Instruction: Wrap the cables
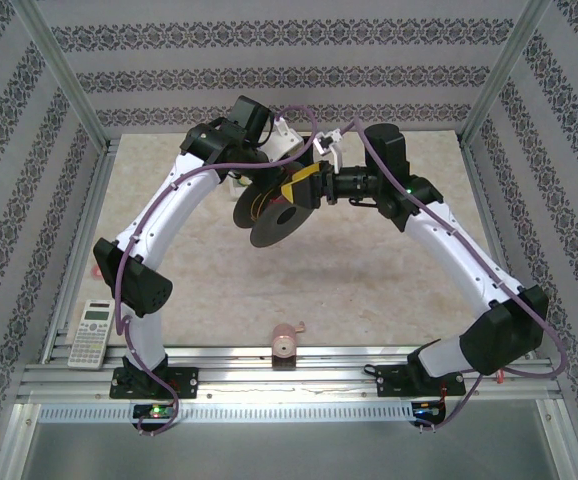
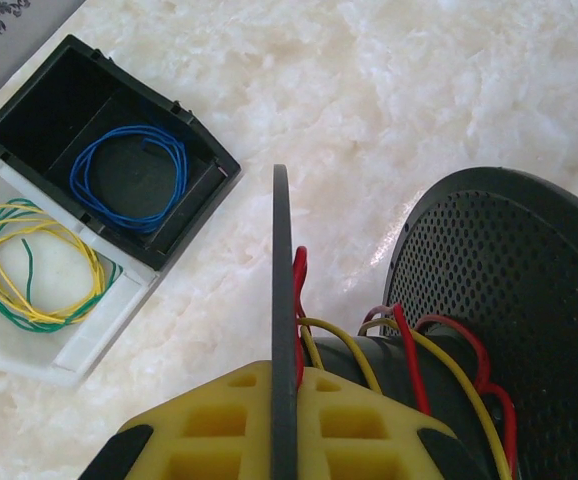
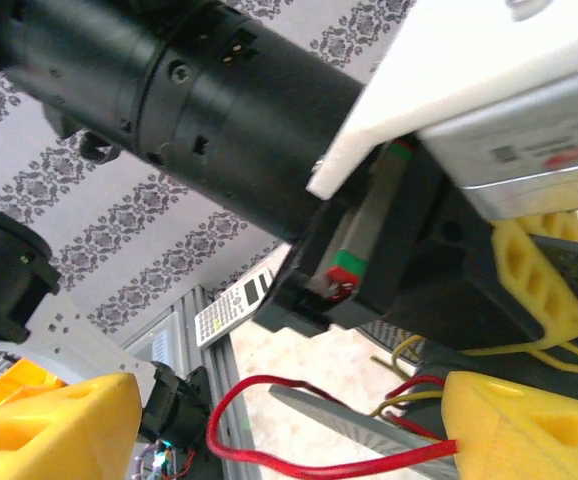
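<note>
Red cable (image 3: 299,467) is lying partly wound on the hub of a black spool (image 1: 273,222), sharing that hub with a yellow wire (image 2: 354,345), while a loose red loop is trailing off the spool toward the right gripper (image 3: 289,420). The left gripper (image 2: 284,405) is holding the spool from above, its 2 yellow fingers pressing together on 1 thin flange, apparently so that the hub is hanging clear above the table (image 2: 419,90) and turning its open side to the other arm. The right gripper is sitting just beside the spool with its jaws standing well apart. The red strand is running across the gap and touching 1 fingertip (image 3: 489,420), so I am judging that it is guiding the slack or lining up to take it, not pinching it. On the table below the spool, a black box (image 2: 194,130) is holding a blue wire coil (image 2: 177,165), and the white tray (image 2: 89,345) touching it is holding a yellow-green wire coil (image 2: 89,262). Both are sitting well apart from the winding. With slack hanging free, the wrapping is looking unfinished.
</note>
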{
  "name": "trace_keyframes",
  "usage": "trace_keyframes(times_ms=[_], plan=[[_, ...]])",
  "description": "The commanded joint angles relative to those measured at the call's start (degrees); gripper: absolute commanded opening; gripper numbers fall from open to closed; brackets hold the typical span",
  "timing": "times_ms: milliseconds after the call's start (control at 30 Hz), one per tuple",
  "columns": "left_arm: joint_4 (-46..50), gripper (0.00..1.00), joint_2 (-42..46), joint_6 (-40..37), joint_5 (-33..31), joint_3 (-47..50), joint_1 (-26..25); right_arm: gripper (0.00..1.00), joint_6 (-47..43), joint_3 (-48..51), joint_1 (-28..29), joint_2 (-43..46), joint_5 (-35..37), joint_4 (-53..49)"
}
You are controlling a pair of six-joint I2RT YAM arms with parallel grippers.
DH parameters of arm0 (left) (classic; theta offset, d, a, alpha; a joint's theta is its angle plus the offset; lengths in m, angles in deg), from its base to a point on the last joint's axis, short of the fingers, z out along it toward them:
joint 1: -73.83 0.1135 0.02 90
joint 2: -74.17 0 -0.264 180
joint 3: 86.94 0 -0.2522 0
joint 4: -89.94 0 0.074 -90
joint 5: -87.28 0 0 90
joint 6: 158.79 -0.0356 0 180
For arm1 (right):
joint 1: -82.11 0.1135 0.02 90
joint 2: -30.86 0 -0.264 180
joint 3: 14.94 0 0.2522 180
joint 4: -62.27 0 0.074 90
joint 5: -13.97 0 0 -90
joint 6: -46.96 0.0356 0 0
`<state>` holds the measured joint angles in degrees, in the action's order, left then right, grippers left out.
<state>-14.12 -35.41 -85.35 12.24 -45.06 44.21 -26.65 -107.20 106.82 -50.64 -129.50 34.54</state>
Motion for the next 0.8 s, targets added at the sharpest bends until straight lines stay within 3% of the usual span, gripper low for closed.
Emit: trace_keyframes(times_ms=[0,333,467,600,767], plan=[[-2.81,0.00,0.18,-0.32,1.10,-2.75,-0.52,0.79,1.01,1.07,1.04,2.16,-3.40,-0.69],[-2.81,0.00,0.16,-0.15,0.72,-2.73,-0.52,0.66,2.15,3.49,1.13,4.48,-3.15,0.07],[-2.95,0.00,0.25,0.12,0.79,-2.56,-0.52,0.47,2.60,5.38,1.12,4.76,-3.15,0.79],[-3.22,0.00,0.28,0.30,0.78,-2.50,-0.52,0.35,3.32,6.45,1.13,4.50,-3.57,1.70],[-3.75,0.00,0.63,0.32,1.00,-1.52,-0.50,0.34,4.14,7.60,1.39,4.63,-3.21,3.36]])
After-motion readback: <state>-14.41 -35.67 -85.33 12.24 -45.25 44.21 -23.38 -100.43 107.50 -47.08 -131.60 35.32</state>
